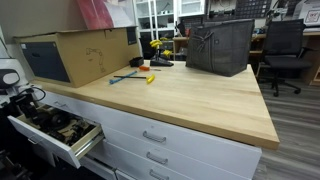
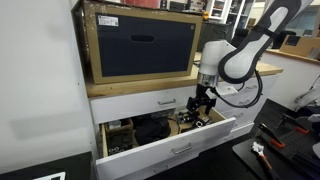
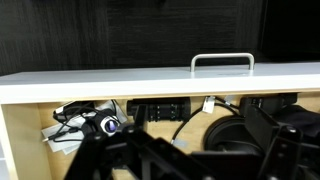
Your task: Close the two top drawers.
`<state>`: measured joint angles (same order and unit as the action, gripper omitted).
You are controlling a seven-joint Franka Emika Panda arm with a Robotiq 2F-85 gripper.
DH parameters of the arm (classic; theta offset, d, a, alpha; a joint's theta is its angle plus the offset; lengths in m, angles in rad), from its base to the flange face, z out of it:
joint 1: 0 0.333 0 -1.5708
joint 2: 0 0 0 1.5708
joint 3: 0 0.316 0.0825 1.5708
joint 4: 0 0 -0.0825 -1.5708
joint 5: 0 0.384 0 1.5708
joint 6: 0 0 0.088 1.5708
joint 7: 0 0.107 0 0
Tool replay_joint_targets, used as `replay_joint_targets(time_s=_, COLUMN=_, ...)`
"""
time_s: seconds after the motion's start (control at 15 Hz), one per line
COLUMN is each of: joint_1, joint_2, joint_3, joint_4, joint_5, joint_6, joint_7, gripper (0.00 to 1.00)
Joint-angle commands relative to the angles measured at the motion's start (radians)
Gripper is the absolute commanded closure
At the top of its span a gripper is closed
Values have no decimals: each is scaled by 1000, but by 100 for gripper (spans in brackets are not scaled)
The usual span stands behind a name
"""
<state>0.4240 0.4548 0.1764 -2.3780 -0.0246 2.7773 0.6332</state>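
In an exterior view, the wooden benchtop (image 1: pixel 190 100) carries a cardboard box (image 1: pixel 85 55), a grey basket (image 1: pixel 220 47) and some small tools (image 1: pixel 135 76). Under its left end the open drawer (image 1: pixel 60 142) stands pulled out, full of dark things. The drawers further right sit flush.

In an exterior view, the white arm (image 2: pixel 245 50) bends down and the gripper (image 2: pixel 200 108) hangs over the open drawer (image 2: pixel 150 155), near its front. Just above it is the upper drawer (image 2: pixel 135 105). That one is pushed fully in.

In the wrist view, the open drawer (image 3: pixel 100 88) shows its silver handle (image 3: pixel 222 63), with cables and dark parts below it. The gripper (image 3: pixel 190 160) has its jaws spread wide, with nothing between them.
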Motion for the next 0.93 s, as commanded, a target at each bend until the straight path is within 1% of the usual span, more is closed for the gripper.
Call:
replay_joint_targets(time_s=0.0, joint_1=33, joint_2=38, joint_3=-5, joint_4=-10, joint_5=34, joint_6=66, joint_7=-18, gripper=0)
replay_joint_targets(time_s=0.27, joint_1=69, joint_2=84, joint_3=-11, joint_4=-7, joint_5=32, joint_6=79, joint_7=-23, gripper=0)
replay_joint_targets(time_s=0.33, joint_1=85, joint_2=94, joint_3=-21, joint_4=-4, joint_5=24, joint_6=83, joint_7=-20, gripper=3)
replay_joint_targets(time_s=0.4, joint_1=89, joint_2=103, joint_3=-20, joint_4=-2, joint_5=27, joint_6=83, joint_7=-23, gripper=26)
replay_joint_targets(time_s=0.47, joint_1=99, joint_2=112, joint_3=-26, joint_4=2, joint_5=25, joint_6=88, joint_7=-20, gripper=27)
replay_joint_targets(time_s=0.53, joint_1=106, joint_2=119, joint_3=-29, joint_4=5, joint_5=25, joint_6=89, joint_7=-21, gripper=32)
replay_joint_targets(time_s=0.6, joint_1=112, joint_2=126, joint_3=-31, joint_4=9, joint_5=27, joint_6=94, joint_7=-20, gripper=40)
replay_joint_targets(time_s=0.67, joint_1=116, joint_2=132, joint_3=-34, joint_4=12, joint_5=29, joint_6=99, joint_7=-20, gripper=49)
replay_joint_targets(time_s=0.8, joint_1=125, joint_2=148, joint_3=-38, joint_4=19, joint_5=30, joint_6=111, joint_7=-21, gripper=63)
replay_joint_targets(time_s=0.87, joint_1=129, joint_2=156, joint_3=-39, joint_4=22, joint_5=31, joint_6=120, joint_7=-22, gripper=71)
